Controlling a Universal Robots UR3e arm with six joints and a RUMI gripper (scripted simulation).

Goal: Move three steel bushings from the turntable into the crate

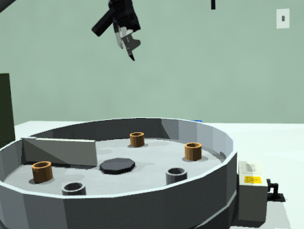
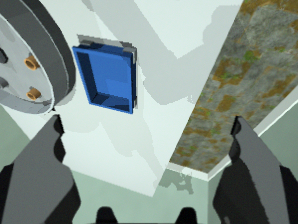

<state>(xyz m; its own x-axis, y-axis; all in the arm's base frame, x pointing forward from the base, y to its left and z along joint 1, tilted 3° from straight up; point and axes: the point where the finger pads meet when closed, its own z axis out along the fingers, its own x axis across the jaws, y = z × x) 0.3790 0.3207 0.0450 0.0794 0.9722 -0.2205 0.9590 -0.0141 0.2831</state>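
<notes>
Blue crate [image 2: 107,80], grey turntable [image 1: 144,202], three orange bushings [image 1: 42,171], two grey.
</notes>
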